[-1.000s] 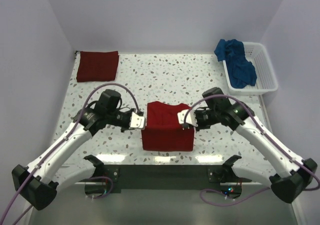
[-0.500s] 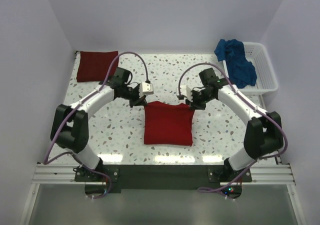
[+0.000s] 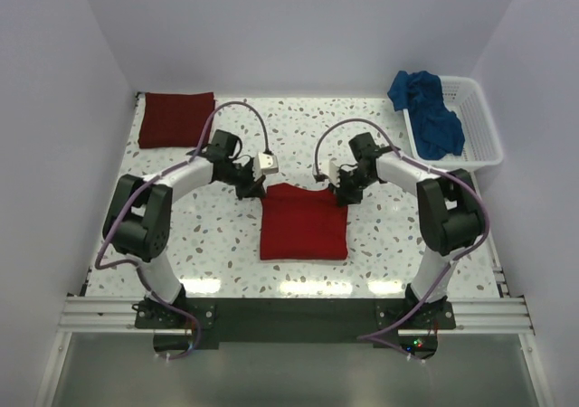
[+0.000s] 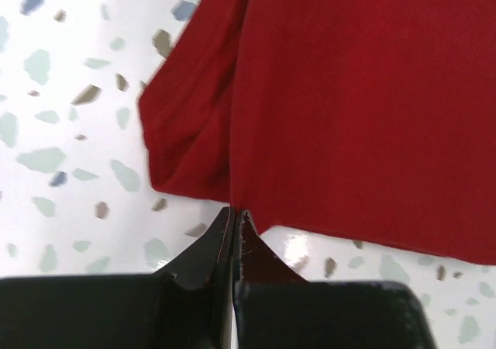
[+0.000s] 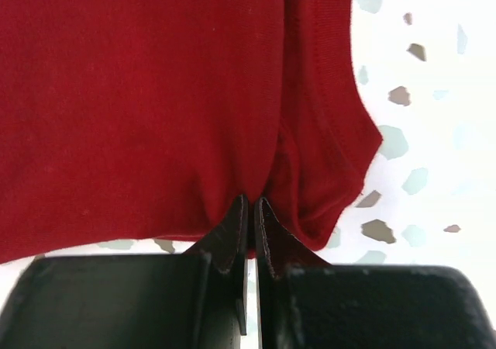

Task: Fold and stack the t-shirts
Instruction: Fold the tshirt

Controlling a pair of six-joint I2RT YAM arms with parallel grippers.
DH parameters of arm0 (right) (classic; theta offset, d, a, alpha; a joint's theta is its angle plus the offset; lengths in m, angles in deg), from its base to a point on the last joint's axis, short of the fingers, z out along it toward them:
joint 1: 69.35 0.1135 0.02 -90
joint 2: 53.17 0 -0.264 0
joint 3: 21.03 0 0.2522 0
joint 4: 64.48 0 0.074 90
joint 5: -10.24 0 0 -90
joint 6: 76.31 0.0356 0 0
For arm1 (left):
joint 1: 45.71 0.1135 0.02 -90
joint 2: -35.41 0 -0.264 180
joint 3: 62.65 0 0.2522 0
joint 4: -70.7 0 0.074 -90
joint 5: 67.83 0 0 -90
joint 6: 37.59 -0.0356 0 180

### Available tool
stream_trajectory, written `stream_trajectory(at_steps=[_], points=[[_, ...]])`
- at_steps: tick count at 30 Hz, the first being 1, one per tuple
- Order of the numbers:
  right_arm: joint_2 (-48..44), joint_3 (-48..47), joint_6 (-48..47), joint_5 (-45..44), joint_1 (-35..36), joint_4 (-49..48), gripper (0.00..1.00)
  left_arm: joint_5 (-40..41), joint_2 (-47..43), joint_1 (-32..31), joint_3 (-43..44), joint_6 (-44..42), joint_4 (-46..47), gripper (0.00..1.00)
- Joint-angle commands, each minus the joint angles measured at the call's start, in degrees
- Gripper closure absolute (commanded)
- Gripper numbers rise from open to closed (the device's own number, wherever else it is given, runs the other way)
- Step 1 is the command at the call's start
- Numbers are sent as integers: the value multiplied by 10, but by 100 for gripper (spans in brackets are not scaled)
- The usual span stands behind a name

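The bright red t-shirt (image 3: 304,222) lies folded as a rectangle at the table's middle. My left gripper (image 3: 256,186) is at its far left corner and my right gripper (image 3: 342,190) at its far right corner. In the left wrist view the gripper (image 4: 235,213) is shut, pinching the red cloth's (image 4: 364,108) edge at the tips. In the right wrist view the gripper (image 5: 249,203) is shut on a pinch of the red cloth (image 5: 139,101). The maroon t-shirt (image 3: 176,118) lies folded at the far left. The blue t-shirt (image 3: 427,113) lies crumpled in the basket.
The white lattice basket (image 3: 478,122) stands at the far right corner with the blue shirt hanging over its left rim. Walls close in the table on three sides. Both arms' cables arch above the table near the red shirt.
Both grippers have moved from the red shirt's middle to its far edge. The shirt now lies flatter and a little shorter.
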Motion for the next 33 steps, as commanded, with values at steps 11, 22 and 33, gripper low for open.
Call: stream_trajectory(at_steps=[11, 22, 33], points=[[-142, 36, 40, 33, 23, 55, 100, -23, -222, -26, -154, 28, -38, 100], [-104, 18, -4, -24, 5, 76, 100, 11, -146, -40, -80, 39, 7, 100], [-22, -22, 40, -28, 2, 38, 100, 61, -66, -15, -90, 57, 75, 100]])
